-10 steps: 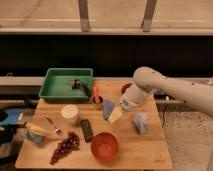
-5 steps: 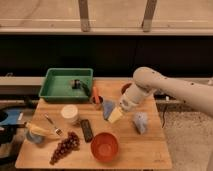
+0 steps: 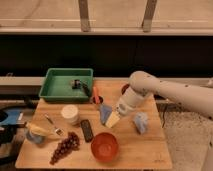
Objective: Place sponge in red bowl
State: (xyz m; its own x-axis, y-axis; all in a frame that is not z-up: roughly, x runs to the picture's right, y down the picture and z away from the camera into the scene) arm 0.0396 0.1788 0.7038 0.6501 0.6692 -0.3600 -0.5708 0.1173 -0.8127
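The red bowl stands empty near the front edge of the wooden table. The sponge is a blue piece held at the end of my arm, just above and slightly right of the bowl, over the table's middle. My gripper is shut on the sponge's upper end. The arm comes in from the right.
A green tray with a dark object stands at the back left. A white cup, a black bar, grapes, a banana and an orange item lie on the left half. A blue object is to the right.
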